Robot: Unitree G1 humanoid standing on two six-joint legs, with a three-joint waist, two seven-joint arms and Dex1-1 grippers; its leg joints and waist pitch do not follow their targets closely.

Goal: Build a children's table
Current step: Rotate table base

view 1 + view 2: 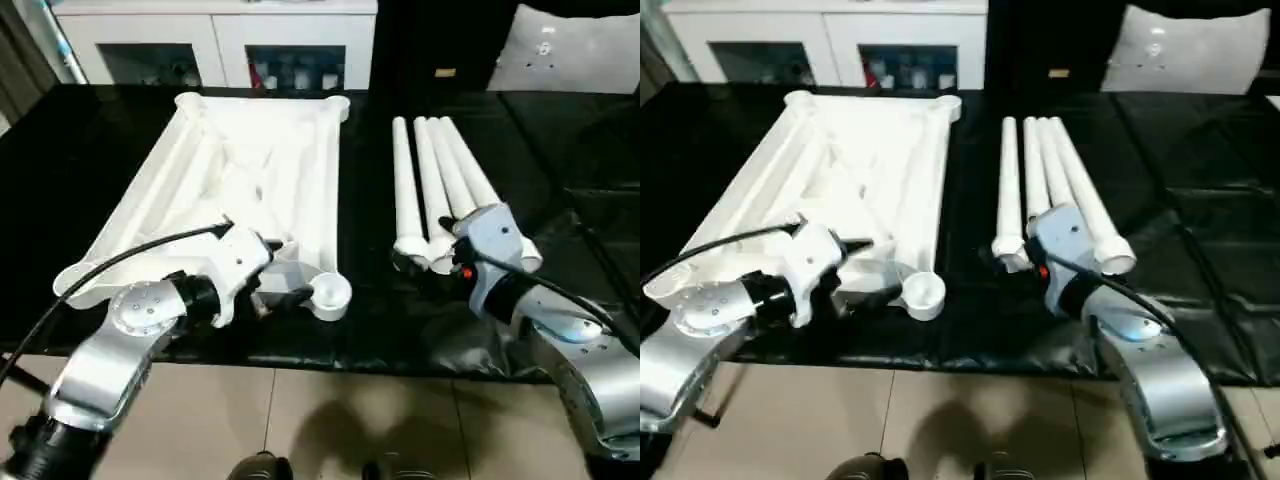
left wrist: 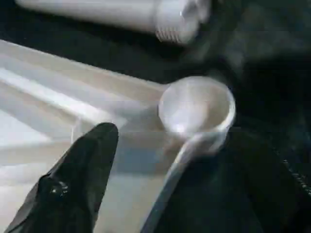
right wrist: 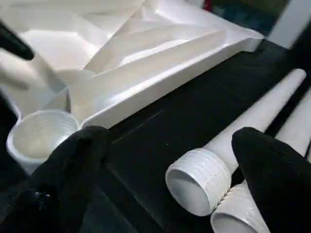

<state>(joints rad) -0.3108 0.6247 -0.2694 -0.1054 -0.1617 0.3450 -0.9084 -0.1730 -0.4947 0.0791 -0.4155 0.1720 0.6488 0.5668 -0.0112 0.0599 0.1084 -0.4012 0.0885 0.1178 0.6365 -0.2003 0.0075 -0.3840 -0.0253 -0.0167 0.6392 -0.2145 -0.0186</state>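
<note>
The white table top lies upside down on the black-covered worktable, ribs up, with round sockets at its corners. My left gripper hovers at its near right edge, just short of the near right corner socket. Four white legs lie side by side to the right, threaded ends toward me. My right gripper is open over those ends, and the leftmost leg's threaded end sits between its fingers without being touched.
A white cabinet with glass doors stands behind the worktable, and a pale bag lies at the back right. A black cable arcs from my left wrist. The worktable's front edge drops to a tiled floor.
</note>
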